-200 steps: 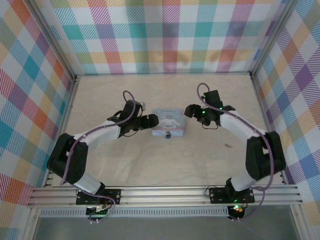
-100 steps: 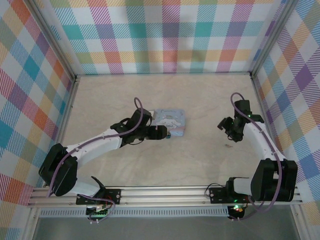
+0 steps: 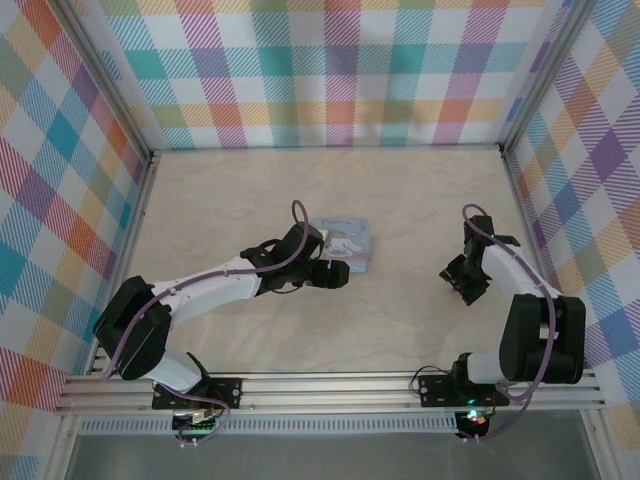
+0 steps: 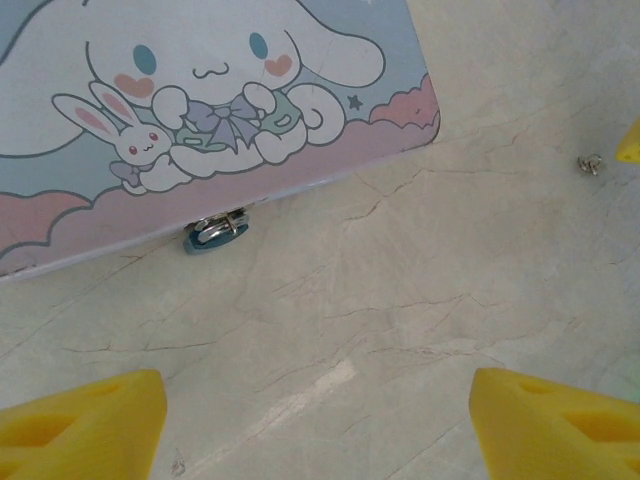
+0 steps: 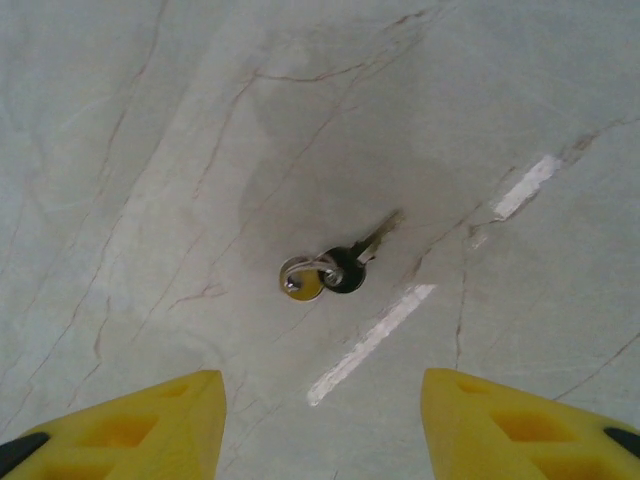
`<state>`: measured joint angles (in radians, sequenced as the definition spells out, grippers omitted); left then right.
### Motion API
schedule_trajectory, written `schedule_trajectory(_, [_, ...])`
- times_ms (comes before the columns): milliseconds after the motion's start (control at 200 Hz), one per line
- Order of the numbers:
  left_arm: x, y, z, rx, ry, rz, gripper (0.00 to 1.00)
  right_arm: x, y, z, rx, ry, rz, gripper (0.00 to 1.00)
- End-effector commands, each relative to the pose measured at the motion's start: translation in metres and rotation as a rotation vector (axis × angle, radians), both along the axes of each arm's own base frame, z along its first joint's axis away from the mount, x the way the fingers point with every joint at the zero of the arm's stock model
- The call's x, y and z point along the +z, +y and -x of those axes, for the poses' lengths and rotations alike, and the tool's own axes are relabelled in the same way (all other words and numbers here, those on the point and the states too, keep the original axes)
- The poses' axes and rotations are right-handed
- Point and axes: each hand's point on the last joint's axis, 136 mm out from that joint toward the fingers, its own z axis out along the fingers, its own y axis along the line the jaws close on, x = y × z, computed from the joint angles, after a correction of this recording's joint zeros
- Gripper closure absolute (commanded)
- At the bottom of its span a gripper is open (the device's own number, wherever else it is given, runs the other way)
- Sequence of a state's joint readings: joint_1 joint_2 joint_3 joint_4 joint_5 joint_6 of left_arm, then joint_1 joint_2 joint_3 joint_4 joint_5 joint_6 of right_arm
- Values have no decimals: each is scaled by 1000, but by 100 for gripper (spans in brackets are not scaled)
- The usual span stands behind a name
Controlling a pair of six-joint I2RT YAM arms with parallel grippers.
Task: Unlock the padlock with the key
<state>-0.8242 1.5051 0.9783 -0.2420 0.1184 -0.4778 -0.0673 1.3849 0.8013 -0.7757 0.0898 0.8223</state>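
The padlock (image 4: 215, 232), tiny and dark with a silver shackle, hangs at the front edge of the pale-blue cartoon tin (image 4: 200, 120). My left gripper (image 4: 318, 440) hovers just in front of it, open, yellow fingertips (image 4: 80, 425) wide apart over bare table. From above, the left gripper (image 3: 335, 275) sits at the near edge of the tin (image 3: 350, 238). The key (image 5: 335, 268), on a small ring with a brass tag, lies flat on the table. My right gripper (image 5: 320, 430) hangs over it, open, nothing between its fingers. The right gripper (image 3: 460, 283) is at the table's right.
Plaid walls (image 3: 330, 80) enclose the table on three sides, with aluminium posts at the corners. A metal rail (image 3: 330, 392) runs along the near edge. White scuff marks (image 5: 370, 340) streak the tabletop beside the key.
The right arm swung away from the tin to the right side and came down over the key, its jaws narrowing. The left gripper slid right along the tin's front edge.
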Motion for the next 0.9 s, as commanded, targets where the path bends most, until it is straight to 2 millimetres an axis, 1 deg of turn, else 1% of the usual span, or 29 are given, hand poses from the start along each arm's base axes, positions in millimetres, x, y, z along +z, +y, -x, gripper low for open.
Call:
schedule_trajectory(0, [7,-8,4,-32,-15,2,21,-9,-9,3,-91,18,18,46])
schedule_trajectory(180, [5,-9,3,-32,-8,1,21,-17,-12,0,-128,27,7,44])
schedule_trajectory(335, [5,-11,4,-34,-5,6,21,-24,-14,-3,-152,28,-1,45])
schedule_trajectory(570, [3,-10,5,-31,1,-2,21,-30,-13,-7,-167,27,-21,47])
schedule_trajectory(720, [4,-11,4,-30,0,1,22,-36,-11,-5,-172,31,-28,56])
schedule_trajectory(785, [4,-12,5,-33,0,1,22,-39,-10,-3,-175,34,-31,62])
schedule_trajectory(825, [4,-12,4,-32,1,1,22,-40,-10,-2,-175,35,-32,64])
schedule_trajectory(895, [4,-13,5,-34,2,1,22,-41,-10,-1,-173,35,-33,72])
